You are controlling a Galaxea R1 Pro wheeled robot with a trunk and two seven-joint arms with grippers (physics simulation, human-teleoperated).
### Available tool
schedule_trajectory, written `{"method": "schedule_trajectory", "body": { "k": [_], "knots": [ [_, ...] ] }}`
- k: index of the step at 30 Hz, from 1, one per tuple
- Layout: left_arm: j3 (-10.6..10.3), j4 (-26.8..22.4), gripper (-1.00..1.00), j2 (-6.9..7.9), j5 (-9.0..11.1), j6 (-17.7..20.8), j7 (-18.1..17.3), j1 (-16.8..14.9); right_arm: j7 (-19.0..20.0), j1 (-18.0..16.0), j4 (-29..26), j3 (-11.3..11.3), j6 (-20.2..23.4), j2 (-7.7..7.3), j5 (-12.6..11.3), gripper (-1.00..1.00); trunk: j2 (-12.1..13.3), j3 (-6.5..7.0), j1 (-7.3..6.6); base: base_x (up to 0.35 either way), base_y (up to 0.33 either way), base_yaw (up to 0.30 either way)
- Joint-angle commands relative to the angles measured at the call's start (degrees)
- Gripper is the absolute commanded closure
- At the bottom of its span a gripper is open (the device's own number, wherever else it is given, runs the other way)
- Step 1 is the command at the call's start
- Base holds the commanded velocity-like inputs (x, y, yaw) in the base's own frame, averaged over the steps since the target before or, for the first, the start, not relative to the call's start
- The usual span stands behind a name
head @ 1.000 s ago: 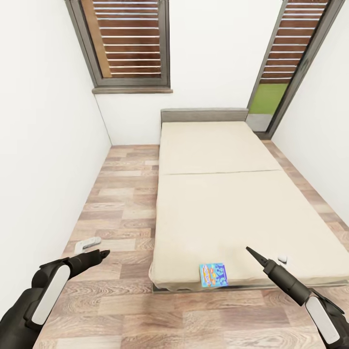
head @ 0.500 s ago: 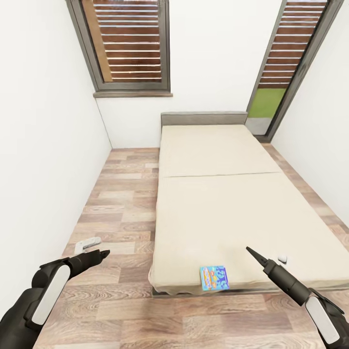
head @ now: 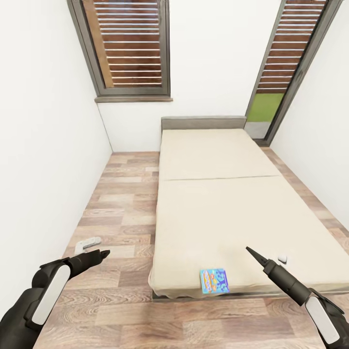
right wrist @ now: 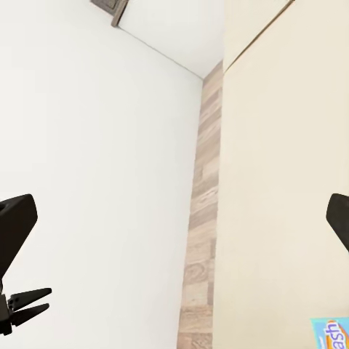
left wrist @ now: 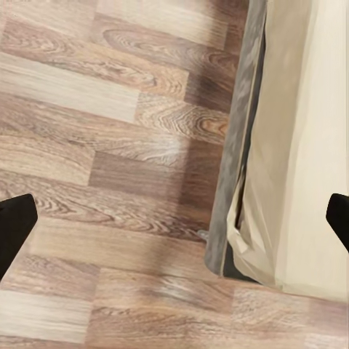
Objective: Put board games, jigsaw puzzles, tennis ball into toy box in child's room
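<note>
Board games are what this stretch of the job is about, and one shows here: a small blue board game lying flat at the foot edge of the bed, at about 6 o'clock in the head view.

Going left to right: the left gripper hangs over the wood-plank floor at about 8 o'clock. Its fingers stand wide apart, holding nothing. The game sits near the middle. The right gripper hovers above the mattress at about 4 o'clock, just right of the game, also spread wide and empty. The small pale piece beside it is part of my own right arm.

The risk I see: the box is thin, flat and right at the mattress edge. A shallow or sideways approach could nudge it over onto the floor, and soft bedding may give way under pressing fingers.
</note>
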Motion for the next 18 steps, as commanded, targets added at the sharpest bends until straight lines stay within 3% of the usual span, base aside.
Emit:
{"method": "schedule_trajectory", "body": {
  "k": [1, 18],
  "knots": [
    [0.0, -0.07, -1.0, 0.02, 0.61, 0.23, 0.49, -0.03, 0.09, -0.03, 0.01, -0.01, 0.52, -0.01, -0.42, -1.0, -0.04, 0.05, 0.01, 0.0, 0.0, 0.0],
    [0.02, -0.08, -1.0, 0.05, 0.6, 0.23, 0.49, -0.03, 0.09, -0.03, 0.01, -0.01, 0.52, -0.01, -0.42, -1.0, -0.04, 1.66, 0.01, 0.0, 0.0, 0.0]
  ]
}}
